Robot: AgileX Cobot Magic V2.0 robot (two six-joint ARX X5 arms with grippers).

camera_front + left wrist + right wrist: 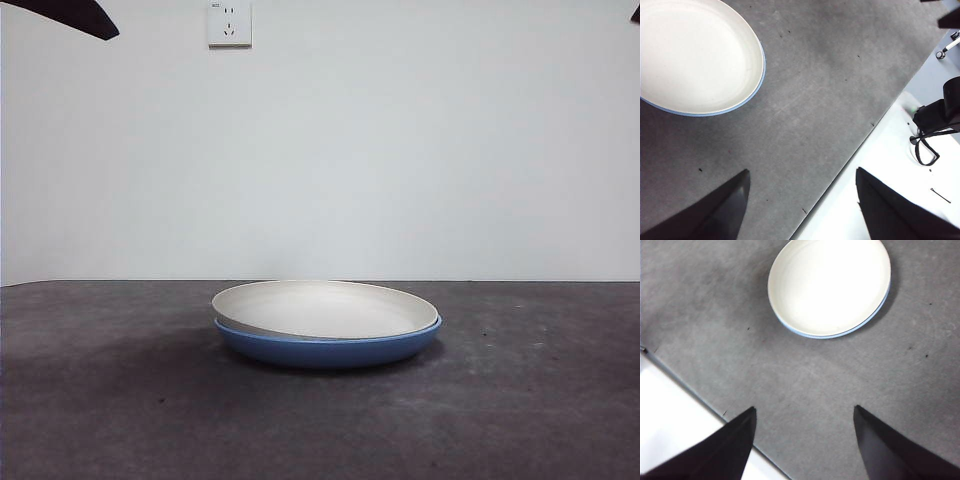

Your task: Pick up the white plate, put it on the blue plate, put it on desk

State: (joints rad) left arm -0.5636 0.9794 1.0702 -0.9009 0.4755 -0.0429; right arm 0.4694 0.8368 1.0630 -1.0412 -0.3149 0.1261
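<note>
The white plate (322, 308) sits nested in the blue plate (330, 350) on the desk (100, 400); both claws hang empty, jaws spread, away from the plates.

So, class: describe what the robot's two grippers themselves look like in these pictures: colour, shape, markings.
Both look alike. The left gripper has two plain black jaws, each a flat wedge tapering to a point. The right gripper has the same matte black, pointed pair. No markings, labels or cables show on either. In the front view only dark tips appear at the top corners.
</note>
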